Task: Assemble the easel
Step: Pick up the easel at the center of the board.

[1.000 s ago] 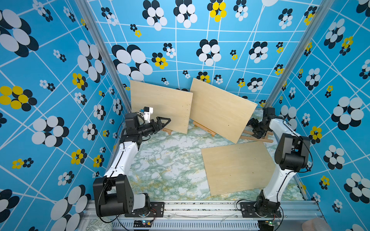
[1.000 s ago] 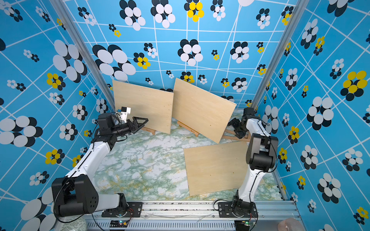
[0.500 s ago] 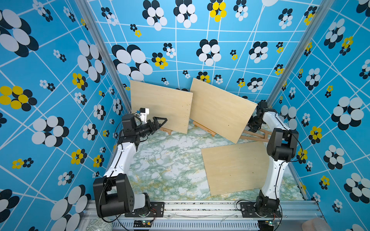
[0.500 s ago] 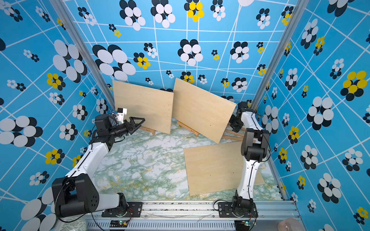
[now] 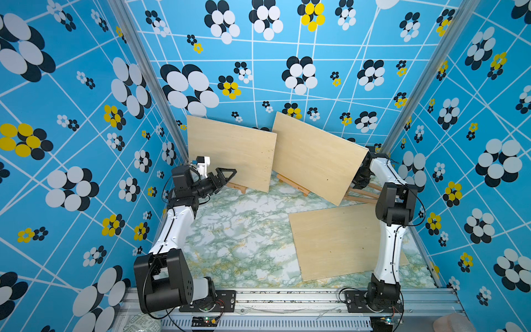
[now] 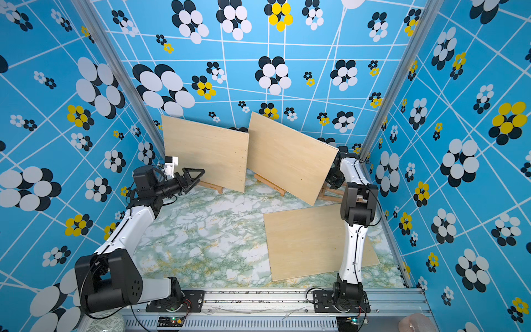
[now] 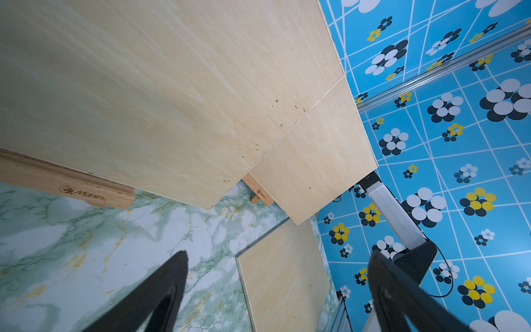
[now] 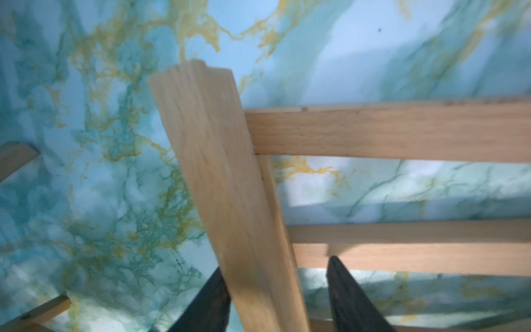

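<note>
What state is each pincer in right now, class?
Left pincer: open, empty.
Right pincer: open, straddling a wooden easel slat, not yet clamped on it.

The counter [image 5: 235,238] has a marble pattern, white veined with green and flecked with yellow; behind the counter rises the back wall [image 5: 258,72], bright blue, crossed by thin white lines and strewn with flowers of white, black and yellow ovals; the left wall [image 5: 57,143] and the right wall [image 5: 474,172] flank the counter in the same print; silver metal posts [image 5: 148,74] stand at the counter's two far corners; an aluminium rail [image 5: 287,296] runs along the counter's near edge; the light is bright and even.
</note>
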{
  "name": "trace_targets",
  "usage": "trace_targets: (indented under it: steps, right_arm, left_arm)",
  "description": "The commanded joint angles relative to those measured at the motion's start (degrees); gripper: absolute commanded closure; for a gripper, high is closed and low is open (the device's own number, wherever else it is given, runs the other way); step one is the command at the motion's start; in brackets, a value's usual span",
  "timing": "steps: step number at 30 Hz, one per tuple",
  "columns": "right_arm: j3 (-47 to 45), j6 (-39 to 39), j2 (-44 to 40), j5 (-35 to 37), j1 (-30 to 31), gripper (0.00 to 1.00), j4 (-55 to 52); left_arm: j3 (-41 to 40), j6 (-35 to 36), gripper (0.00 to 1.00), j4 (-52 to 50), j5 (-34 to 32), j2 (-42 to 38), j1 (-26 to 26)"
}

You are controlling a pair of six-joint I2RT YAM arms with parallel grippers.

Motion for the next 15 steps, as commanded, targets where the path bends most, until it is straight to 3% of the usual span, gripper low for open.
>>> trace_targets:
  steps: [1, 5, 10, 15]
  right_arm:
    - [0.69, -0.4, 0.42, 2.87, 0.23, 0.6, -2.91]
    - [-1.1, -0.48, -1.49, 4.02, -0.52, 0.66, -2.39]
    - [-4.96, -1.44, -5.1, 5.91, -2.4, 0.96, -1.39]
    - [-6.93, -1.86, -10.46, 10.65, -3.05, 1.0, -1.5]
  left_arm:
    - [-1.02, -0.41, 0.01, 2.3, -0.48, -0.87, 0.53]
    - [-1.28, -1.73, 0.01, 4.02, -0.53, -0.54, 0.54]
    - [-1.45, -2.14, 0.01, 4.75, -0.39, -0.52, 0.5]
    - [-1.77, -2.18, 0.01, 5.16, -1.17, -0.8, 0.15]
